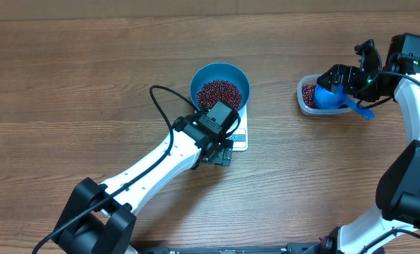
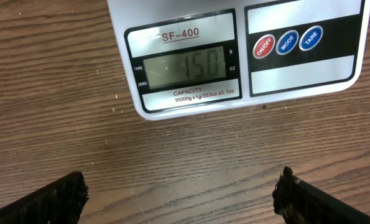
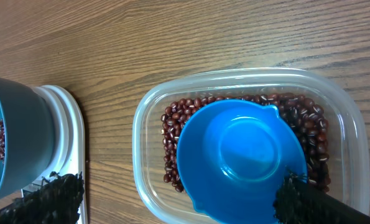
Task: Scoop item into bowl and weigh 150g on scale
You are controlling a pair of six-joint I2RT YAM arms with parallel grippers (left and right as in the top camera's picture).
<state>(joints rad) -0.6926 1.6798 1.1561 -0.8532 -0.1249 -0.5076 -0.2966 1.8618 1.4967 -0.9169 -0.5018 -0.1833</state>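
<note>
Beside the scale [image 2: 240, 106] we hold the left gripper [image 2: 181, 186] agape to read its display [image 2: 183, 67], the right gripper [image 3: 180, 186] agape over the scoop [image 3: 240, 155].

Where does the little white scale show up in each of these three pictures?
Overhead: the scale sits at centre, mostly covered by the blue bowl.
Left wrist: the scale fills the top, display facing the camera.
Right wrist: the scale is at the left edge, under the bowl.
Shared landmark: the wooden table.
</note>
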